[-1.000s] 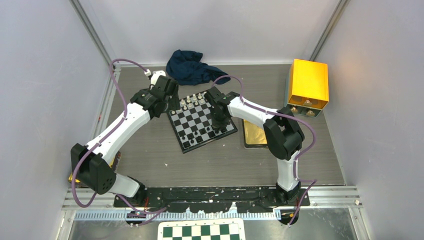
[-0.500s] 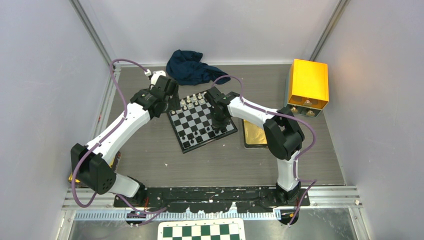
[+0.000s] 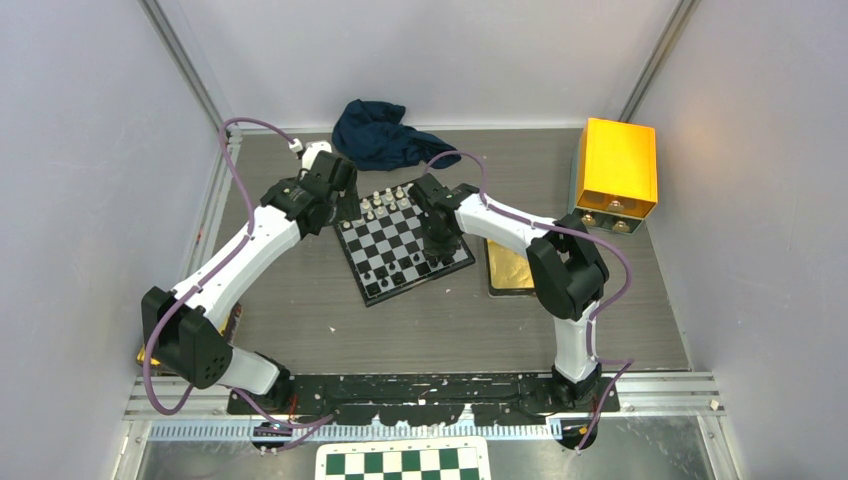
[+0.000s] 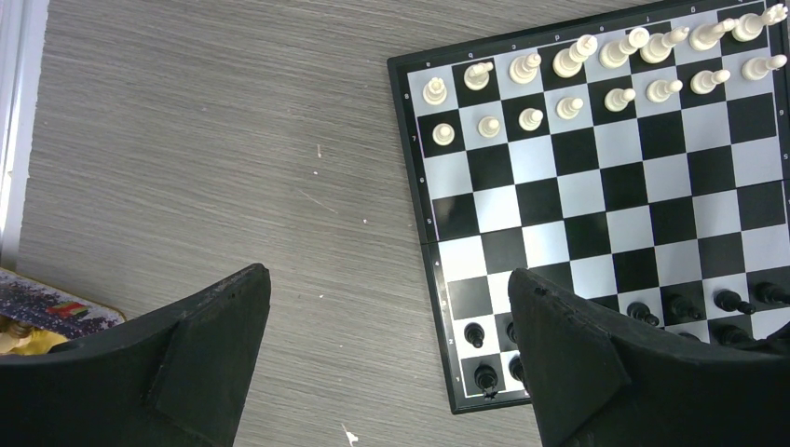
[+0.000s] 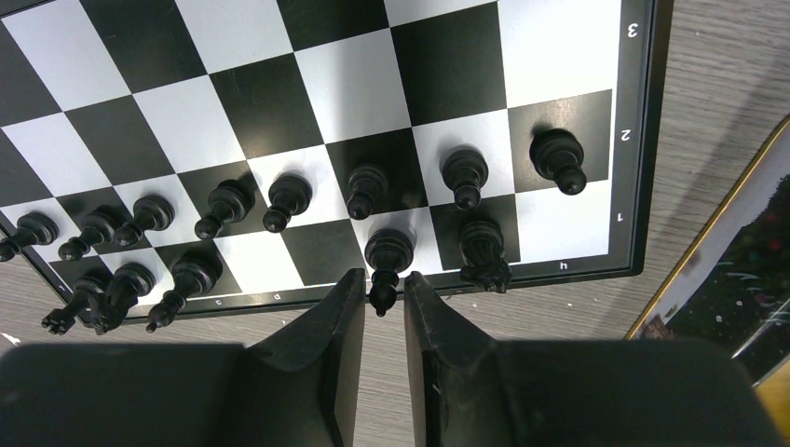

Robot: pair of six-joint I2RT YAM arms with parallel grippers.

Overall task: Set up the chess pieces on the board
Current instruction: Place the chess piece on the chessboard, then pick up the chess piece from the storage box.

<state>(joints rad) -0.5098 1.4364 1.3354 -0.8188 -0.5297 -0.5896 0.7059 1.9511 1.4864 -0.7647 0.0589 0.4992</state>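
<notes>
You are looking into a white-walled cell with a grey wood-grain table [image 3: 300,310]. The chessboard [image 3: 401,246] lies skewed on the table's far half, between the two wrists.

The white pieces [image 4: 570,60] fill the two rows on the board's far side, one piece to a square. The black pieces [image 5: 279,200] stand on the near side. Their pawn row is full, while the back row has bare squares, among them the corner one by the letter h.

Your right gripper [image 5: 383,281] hangs at that near edge. Its jaws are only narrowly parted, one on each side of the top of a black back-row piece [image 5: 388,250] that stands next to a knight-like piece [image 5: 484,250]. You cannot tell from the wrist view whether the fingertips [image 5: 352,291] press that piece or stand just off it.

Your left gripper [image 4: 387,279] hovers over the board's left edge, half above bare table. Its jaws are spread wide and hold nothing.

Just right of the board lies a flat gold-edged sheet [image 3: 510,268]. Beyond that, at the right wall, stands a yellow box [image 3: 617,165]. A crumpled dark blue cloth [image 3: 380,133] sits near the back wall, behind the board. A green-and-white checkered board [image 3: 403,462] shows at the bottom edge, on your side of the arm bases.
</notes>
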